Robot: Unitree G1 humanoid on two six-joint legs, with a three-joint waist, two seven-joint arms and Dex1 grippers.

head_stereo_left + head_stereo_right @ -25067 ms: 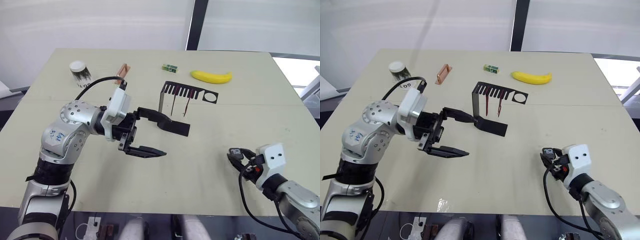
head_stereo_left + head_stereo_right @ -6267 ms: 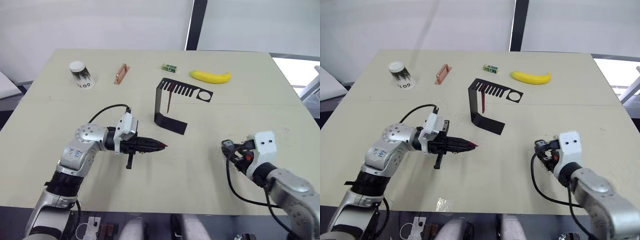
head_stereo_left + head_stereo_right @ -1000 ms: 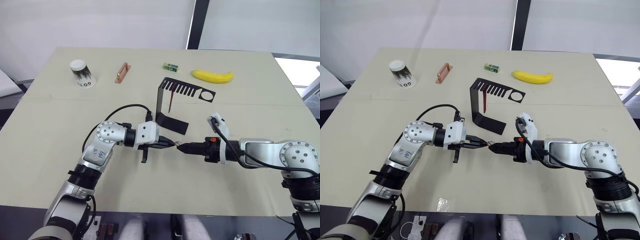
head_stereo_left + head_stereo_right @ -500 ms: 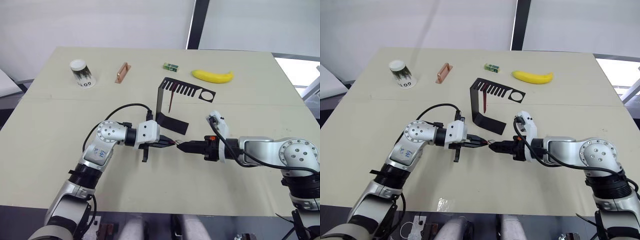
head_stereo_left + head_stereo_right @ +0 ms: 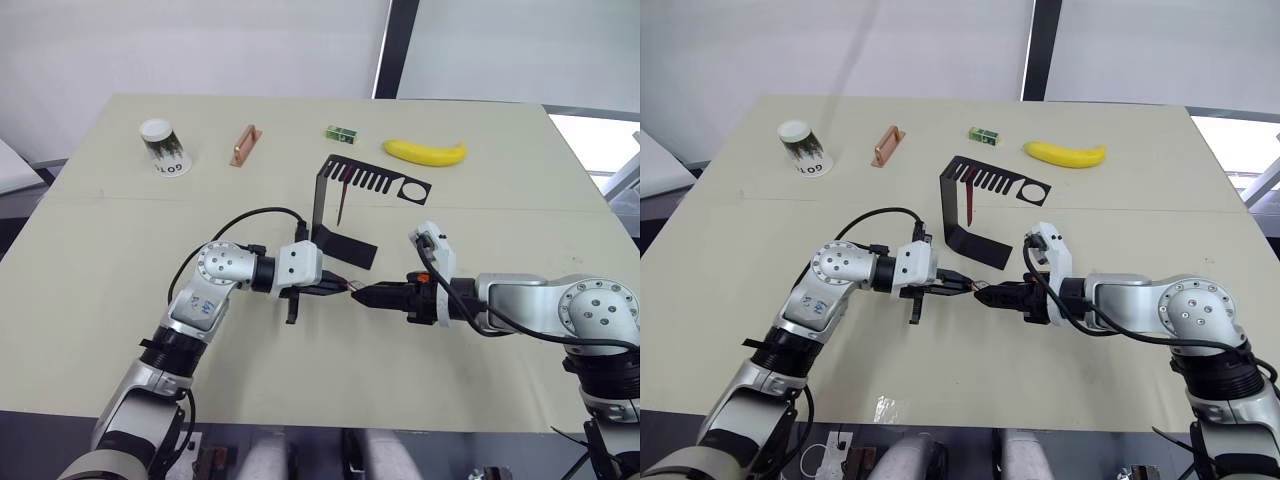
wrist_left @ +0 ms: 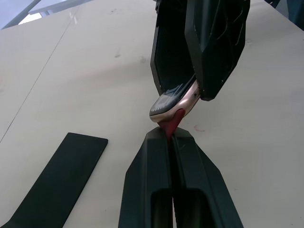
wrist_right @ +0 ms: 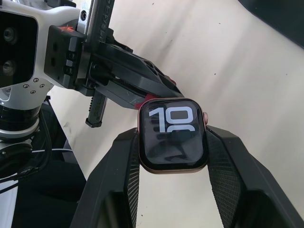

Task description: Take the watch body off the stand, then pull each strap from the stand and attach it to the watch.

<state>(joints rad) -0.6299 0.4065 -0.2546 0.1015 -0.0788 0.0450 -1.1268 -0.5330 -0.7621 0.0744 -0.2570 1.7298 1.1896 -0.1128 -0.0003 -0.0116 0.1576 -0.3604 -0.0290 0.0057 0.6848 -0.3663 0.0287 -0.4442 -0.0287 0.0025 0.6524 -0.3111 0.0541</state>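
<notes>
My right gripper (image 7: 172, 137) is shut on the watch body (image 7: 172, 135), its screen lit and its sides pinched between the two fingers. My left gripper (image 6: 170, 137) is shut on a dark-red strap (image 6: 172, 124), whose short free end pokes out of the fingertips and touches the edge of the watch body (image 6: 173, 100). The two grippers meet tip to tip over the table's middle (image 5: 352, 290), just in front of the stand's foot. The black stand (image 5: 318, 200) is upright behind them, with another red strap (image 5: 341, 205) hanging from its slotted top.
Along the table's far side stand a paper cup (image 5: 163, 147), a copper-coloured bar (image 5: 243, 146), a small green box (image 5: 340, 134) and a banana (image 5: 426, 152). The stand's flat foot (image 5: 345, 248) lies close behind the left gripper.
The right gripper with the watch body has moved well left toward the strap end. The left arm has come down and shut its gripper.
</notes>
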